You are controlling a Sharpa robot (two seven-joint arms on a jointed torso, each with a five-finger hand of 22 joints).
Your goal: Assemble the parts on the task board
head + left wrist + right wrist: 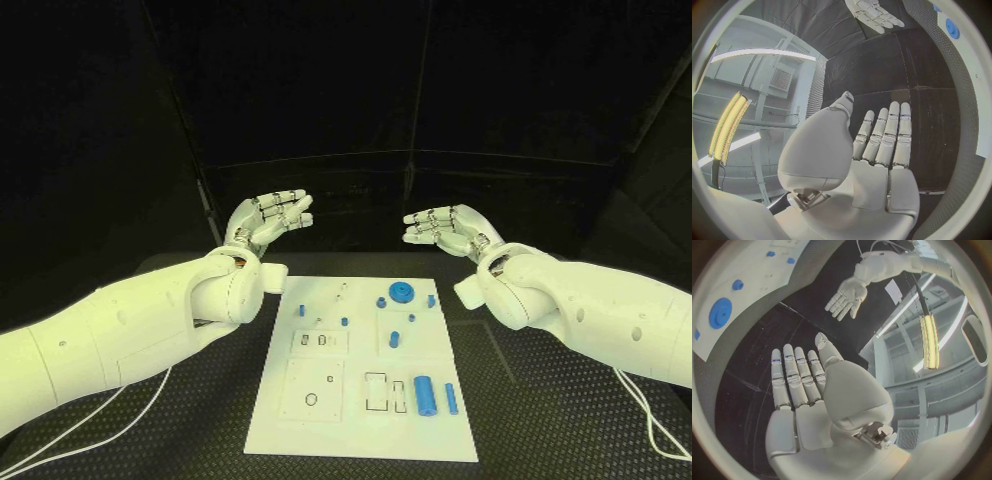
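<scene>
On the black textured desk (548, 400) lies the flat white task board (361, 440) with a round blue disc (401, 293) and cylinder (424, 393); left hand (270, 217) and right hand (447, 226) hover empty, fingers spread.

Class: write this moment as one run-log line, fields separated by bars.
left hand: open, raised beyond board | right hand: open, raised beyond board | task board: blue parts untouched, blue disc at far end | stage: not started

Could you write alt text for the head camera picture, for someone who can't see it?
Two white robot arms hold their white hands, left hand and right hand, open and empty above the far end of a black table. Between the arms lies a white task board with small blue parts, among them a round disc and a cylinder.
</scene>
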